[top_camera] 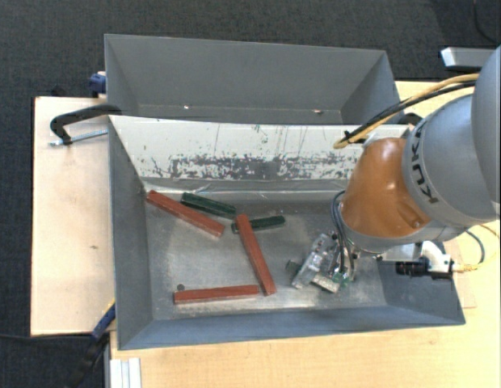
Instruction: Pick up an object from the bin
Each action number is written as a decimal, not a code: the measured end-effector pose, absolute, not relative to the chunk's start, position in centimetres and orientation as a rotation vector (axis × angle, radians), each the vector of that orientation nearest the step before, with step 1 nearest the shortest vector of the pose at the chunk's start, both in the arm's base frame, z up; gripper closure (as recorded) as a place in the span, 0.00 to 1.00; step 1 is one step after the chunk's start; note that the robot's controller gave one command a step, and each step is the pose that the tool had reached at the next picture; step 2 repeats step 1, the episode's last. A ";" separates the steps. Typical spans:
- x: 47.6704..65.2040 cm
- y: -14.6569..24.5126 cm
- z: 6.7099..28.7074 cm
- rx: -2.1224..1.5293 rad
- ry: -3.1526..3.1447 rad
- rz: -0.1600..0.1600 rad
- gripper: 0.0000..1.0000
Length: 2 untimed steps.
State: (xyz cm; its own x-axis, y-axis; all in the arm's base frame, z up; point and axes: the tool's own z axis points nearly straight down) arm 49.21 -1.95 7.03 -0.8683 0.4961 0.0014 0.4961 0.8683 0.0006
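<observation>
My gripper (pixel 319 269) is low over the bin floor at the front right, under the orange wrist cover. To its left a red-brown stick (pixel 256 255) lies slanted on the floor, a short way from the fingertips. Another red-brown stick (pixel 216 294) lies flat along the front wall, left of the gripper. A short dark green stick (pixel 267 222) rests near the slanted stick's upper end. Another dark green stick shows at the fingers.
Farther left, a long red-brown stick (pixel 184 212) lies slanted near the back wall, with a dark green stick (pixel 208 205) beside it. The arm and its orange cover hang over the bin's right side.
</observation>
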 end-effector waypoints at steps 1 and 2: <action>49.2 -2.0 7.0 -0.806 -3.035 -0.001 1.00; 49.2 -2.0 7.0 -0.806 -3.035 -0.001 1.00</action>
